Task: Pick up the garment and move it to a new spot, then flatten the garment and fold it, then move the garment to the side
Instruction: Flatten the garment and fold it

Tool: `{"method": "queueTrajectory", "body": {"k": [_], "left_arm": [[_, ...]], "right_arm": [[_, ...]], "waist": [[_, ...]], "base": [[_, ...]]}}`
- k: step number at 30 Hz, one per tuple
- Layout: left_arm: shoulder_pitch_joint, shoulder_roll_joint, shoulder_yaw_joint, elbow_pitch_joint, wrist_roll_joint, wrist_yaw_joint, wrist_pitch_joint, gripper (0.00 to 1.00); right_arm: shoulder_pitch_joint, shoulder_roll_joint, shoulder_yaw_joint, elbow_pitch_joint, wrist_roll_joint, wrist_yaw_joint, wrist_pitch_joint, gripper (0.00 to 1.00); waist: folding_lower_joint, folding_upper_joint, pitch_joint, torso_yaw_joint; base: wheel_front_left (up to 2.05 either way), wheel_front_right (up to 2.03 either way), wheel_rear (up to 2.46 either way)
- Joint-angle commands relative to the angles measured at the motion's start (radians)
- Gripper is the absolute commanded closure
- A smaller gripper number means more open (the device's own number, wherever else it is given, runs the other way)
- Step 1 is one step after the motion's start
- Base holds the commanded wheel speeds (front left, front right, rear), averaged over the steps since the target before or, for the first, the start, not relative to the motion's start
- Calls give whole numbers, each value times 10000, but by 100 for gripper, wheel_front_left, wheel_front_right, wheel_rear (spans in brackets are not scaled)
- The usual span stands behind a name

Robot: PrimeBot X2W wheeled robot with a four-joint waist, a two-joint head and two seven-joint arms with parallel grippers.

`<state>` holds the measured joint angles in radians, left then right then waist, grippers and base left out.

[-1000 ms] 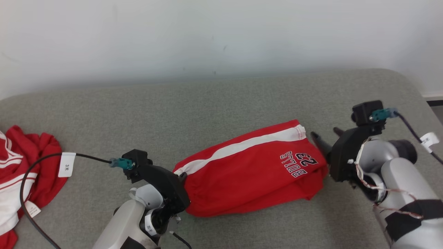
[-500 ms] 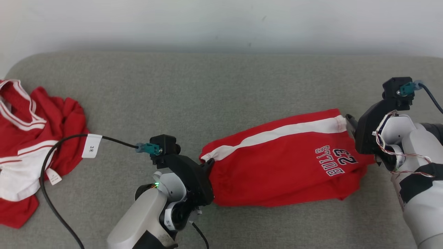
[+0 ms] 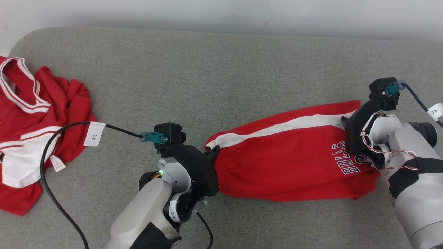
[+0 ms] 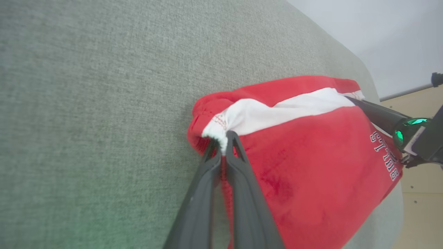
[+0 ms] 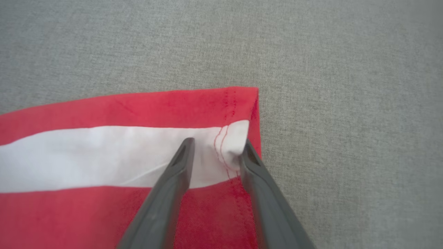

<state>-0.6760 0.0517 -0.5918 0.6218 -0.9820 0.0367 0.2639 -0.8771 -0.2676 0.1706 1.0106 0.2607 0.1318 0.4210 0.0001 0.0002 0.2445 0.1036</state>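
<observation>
Red shorts [image 3: 287, 162] on grey cushion [image 3: 221, 69], left gripper [image 4: 224, 138] pinching waistband end, right gripper [image 5: 218, 141] jaws part-open astride hem corner

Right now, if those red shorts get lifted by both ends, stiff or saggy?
Probably floppy: the red shorts lie in soft folds, and the waistband bunches where the left gripper pinches it. Lifted by both ends, the middle would likely sag. They look light and thin; the hem puckers inside the open right gripper.

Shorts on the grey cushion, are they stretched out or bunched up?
Stretched out: the shorts lie long on the cushion, stripe straight; the waistband end is gathered, where the left gripper pinches it.
</observation>
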Motion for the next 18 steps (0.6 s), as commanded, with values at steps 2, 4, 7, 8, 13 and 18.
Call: {"method": "queueTrajectory", "body": {"k": [2,4,7,8,13,18], "left_arm": [[-51,39,23,56,-65,31,-87,100],[-88,37,24,102,-85,31,-105,100],[-103,34,23,165,-115,-6,-183,100],[-91,31,25,179,-120,-6,-217,100],[-238,66,251,175,-143,-109,-725,100],[-874,308,758,-14,-184,-215,-1318,100]], "right_arm": [[-78,3,141,96,-14,-22,-105,50],[-158,10,250,183,72,-22,-178,55],[-233,-46,373,298,142,-22,-339,84],[-239,-35,406,315,177,-22,-412,95],[-398,-44,508,309,401,-22,-939,100],[-903,49,2,-31,1226,-22,-2119,100]], "waist": [[-1,-2,-113,-130],[-1,-2,-159,-181],[-1,-2,-232,-239],[-1,-2,-252,-254],[-1,-2,-346,-347],[-1,-2,-253,-561]], "base": [[0,0,0],[0,0,0],[0,0,0],[0,0,0],[0,0,0],[0,0,0]]}}
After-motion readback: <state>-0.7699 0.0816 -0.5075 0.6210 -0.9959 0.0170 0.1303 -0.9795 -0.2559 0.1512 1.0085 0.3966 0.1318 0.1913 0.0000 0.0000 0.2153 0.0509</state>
